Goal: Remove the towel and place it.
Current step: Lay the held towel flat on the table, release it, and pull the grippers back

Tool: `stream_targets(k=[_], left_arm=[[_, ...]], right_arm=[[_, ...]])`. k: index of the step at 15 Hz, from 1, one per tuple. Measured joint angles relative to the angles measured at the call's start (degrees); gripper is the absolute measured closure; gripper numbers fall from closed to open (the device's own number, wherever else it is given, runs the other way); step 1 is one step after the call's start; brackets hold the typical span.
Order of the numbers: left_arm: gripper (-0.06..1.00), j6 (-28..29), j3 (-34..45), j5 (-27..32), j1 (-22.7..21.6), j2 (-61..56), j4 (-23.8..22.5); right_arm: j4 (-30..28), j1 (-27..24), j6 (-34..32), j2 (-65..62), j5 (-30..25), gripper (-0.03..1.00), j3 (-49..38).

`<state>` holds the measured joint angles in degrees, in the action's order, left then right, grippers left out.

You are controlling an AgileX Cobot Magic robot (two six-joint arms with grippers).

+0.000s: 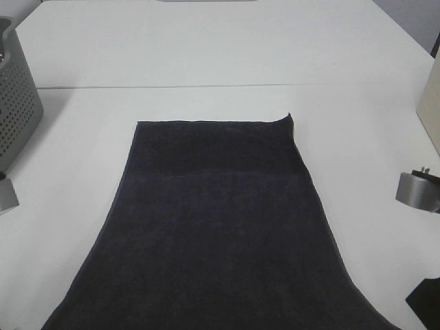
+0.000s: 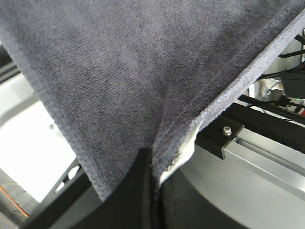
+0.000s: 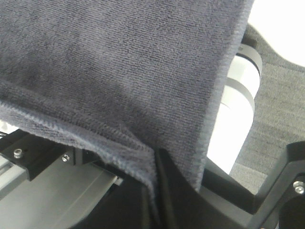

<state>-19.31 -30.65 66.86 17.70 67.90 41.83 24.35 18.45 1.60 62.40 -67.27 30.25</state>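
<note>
Our left gripper (image 2: 153, 160) is pinched shut on a corner of the towel (image 2: 143, 71), its dark fingers meeting right where two stitched hems come together, with the small white tag (image 2: 189, 143) hanging just beside the pinch. Our right gripper (image 3: 156, 157) is likewise clamped on the opposite near corner, the hem folded into the closed jaws. From both pinches the cloth fans out, sloping down to the table. In the high view only parts of both grippers show, at the left and right edges. The towel spreads as a long dark rectangle across the white table (image 1: 206, 55), its near end running out of the lower edge of that view towards us. Its far end lies flat, with the far right corner (image 1: 289, 118) curled up a little. A grey perforated basket (image 1: 17, 103) stands at the table's left edge, well apart from the cloth. We judge this terry cloth to be soft and limp, fairly light yet prone to drag on the tabletop, and not fragile. It will sag between our two holds and fold wherever it is unsupported, so the hemmed corners, thicker and less likely to slip, look like the right places to grip.
</note>
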Motion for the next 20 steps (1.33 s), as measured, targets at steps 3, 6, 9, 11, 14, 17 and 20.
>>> stream_targets(k=[3, 6, 9, 11, 14, 17, 20], left_arm=[[0.94, 0.7, 0.7, 0.0, -0.1, 0.0, 0.5], [0.94, 1.3, 0.7, 0.0, -0.1, 0.0, 0.5], [0.94, 3.2, 0.9, 0.0, -0.1, 0.1, -1.1], [0.94, 5.7, 0.9, 0.0, -0.1, 1.8, -2.5], [0.94, 7.3, 0.9, 0.1, -0.1, 9.2, -2.5], [0.94, 7.4, 0.3, 0.5, -0.1, 16.6, -2.4], [0.94, 7.6, -3.4, 1.1, -0.1, 21.0, -4.5]], right_arm=[[0.0, 0.0, 0.0, 0.7, 0.0, 0.96, -0.5], [0.1, 0.0, 0.4, 5.3, 0.1, 0.96, -0.5], [1.6, 0.0, 2.4, 9.2, 0.1, 0.96, -0.5], [3.0, 0.0, 3.7, 10.4, 0.1, 0.96, -0.5], [3.4, 0.0, 5.0, 12.8, 0.1, 0.96, -0.5], [3.8, 0.0, 5.7, 16.9, 0.1, 0.96, -0.5], [4.5, -0.1, 7.8, 21.2, 0.1, 0.96, -0.4]])
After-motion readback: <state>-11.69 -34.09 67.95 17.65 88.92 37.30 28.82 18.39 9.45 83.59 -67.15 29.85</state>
